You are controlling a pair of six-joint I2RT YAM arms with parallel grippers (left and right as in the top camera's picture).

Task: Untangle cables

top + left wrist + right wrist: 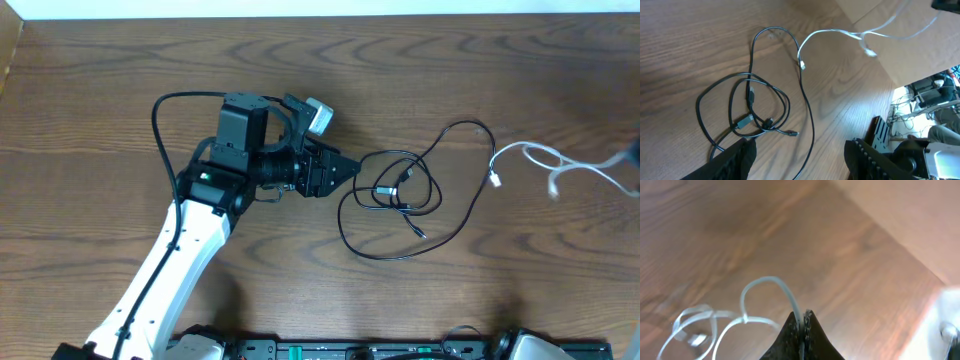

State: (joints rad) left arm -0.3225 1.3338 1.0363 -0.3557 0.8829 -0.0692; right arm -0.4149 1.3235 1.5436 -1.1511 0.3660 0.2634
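Black cable on a wooden desk [100,80], white cable hanging over it.
Left tool [800,147] held apart, just beside the looped black cable [744,121]; right tool [802,320] clamped on the white cable [790,296].

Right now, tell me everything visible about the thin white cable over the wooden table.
The thin white cable is a slim, glossy, plastic-looking cord hanging in loose curves over the brown wooden table, to the right of the black cable. Two small plug ends show. Its far stretch runs into the right gripper, whose fingers are shut on it. One plug is close beside the black cable; whether they touch cannot be told.
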